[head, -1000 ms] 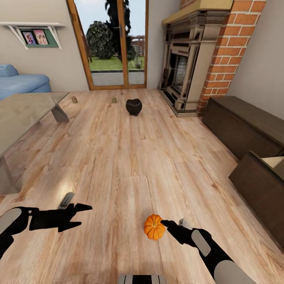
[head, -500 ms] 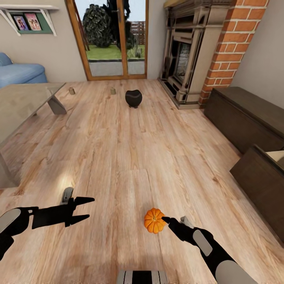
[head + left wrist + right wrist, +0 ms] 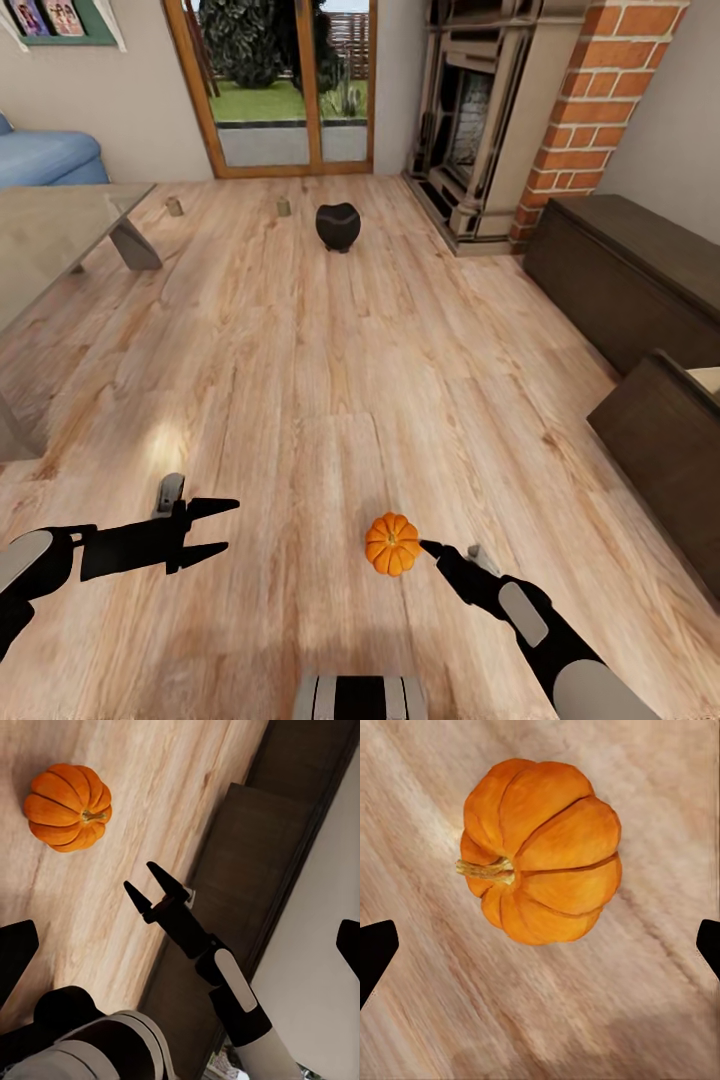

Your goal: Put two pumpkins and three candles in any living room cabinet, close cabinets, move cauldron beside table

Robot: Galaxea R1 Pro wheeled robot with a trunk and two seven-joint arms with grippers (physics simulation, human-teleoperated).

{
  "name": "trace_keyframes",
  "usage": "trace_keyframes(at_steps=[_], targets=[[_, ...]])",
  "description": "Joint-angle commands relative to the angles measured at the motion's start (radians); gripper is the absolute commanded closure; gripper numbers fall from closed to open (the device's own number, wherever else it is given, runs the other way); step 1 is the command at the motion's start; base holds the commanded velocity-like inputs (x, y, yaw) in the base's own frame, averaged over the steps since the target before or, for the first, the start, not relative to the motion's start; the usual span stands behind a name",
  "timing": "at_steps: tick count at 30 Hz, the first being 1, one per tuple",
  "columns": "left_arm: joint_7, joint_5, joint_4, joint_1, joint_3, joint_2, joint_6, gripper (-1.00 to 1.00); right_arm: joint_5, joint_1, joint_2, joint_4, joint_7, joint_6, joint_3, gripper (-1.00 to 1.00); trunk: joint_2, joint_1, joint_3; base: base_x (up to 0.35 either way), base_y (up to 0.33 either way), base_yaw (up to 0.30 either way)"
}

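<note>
The right gripper (image 3: 432, 548) reaches forward low over the plank floor (image 3: 330, 380), its black fingers spread wide; in the right wrist view the two tips sit at the far sides of the picture with the pumpkin (image 3: 540, 851) lying between them, gripped by neither. In the head view the small orange pumpkin (image 3: 392, 543) rests on the floor with the nearer fingertip just beside it; whether they touch cannot be told. The left wrist view shows the same pumpkin (image 3: 68, 807) on the boards and the right gripper (image 3: 157, 889) parted and pointing toward it.

The left gripper (image 3: 212, 527) is held out level from the robot's left side, pointing across toward the middle of the floor, fingers apart and holding nothing. A small grey piece shows just behind it; it is part of the gripper itself.

To the right, along the wall, runs the long dark brown cabinet (image 3: 620, 280); its nearer section stands out from the row, with a strip of pale interior (image 3: 706, 378) showing.

Further off, a glass-topped table (image 3: 60, 240) stands at the left. Beyond it the black cauldron (image 3: 338, 226) sits on the floor, with two candles (image 3: 283, 206) (image 3: 174, 206) to its left, well apart from each other. At the far end are a wood-framed glass door (image 3: 290, 90), a fireplace (image 3: 470, 130) with a brick column (image 3: 590, 100), and a blue sofa (image 3: 50, 160).

No writing can be read.
</note>
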Motion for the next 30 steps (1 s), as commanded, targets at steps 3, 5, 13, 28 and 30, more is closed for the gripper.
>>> trace_keyframes(at_steps=[3,5,13,28,30], targets=[[0.009,0.012,0.0,-0.001,-0.001,0.001,0.001,-1.0,-0.003,0.0,0.0,-0.002,0.002,0.007,-0.018,-1.0,-0.001,0.001,-0.012,0.0,0.0,0.0],[0.008,0.013,-0.002,-0.001,-0.001,0.001,0.001,-1.0,-0.003,0.0,0.0,-0.002,0.002,0.007,-0.02,-1.0,-0.002,0.002,-0.02,0.0,0.0,0.0],[0.005,0.017,-0.003,-0.001,-0.001,0.001,0.001,-1.0,-0.003,0.0,0.0,-0.002,0.001,0.007,-0.022,-1.0,-0.002,0.004,-0.036,0.0,0.0,0.0],[0.005,0.006,0.011,0.012,-0.001,0.001,0.001,-1.0,-0.003,-0.001,0.0,-0.002,0.001,0.007,-0.022,-1.0,-0.002,0.004,-0.036,0.088,0.0,0.0],[0.005,0.006,0.01,0.013,-0.001,0.001,0.001,-1.0,-0.003,0.0,0.0,-0.002,0.001,0.007,-0.022,-1.0,-0.002,0.004,-0.036,0.121,0.0,0.0]])
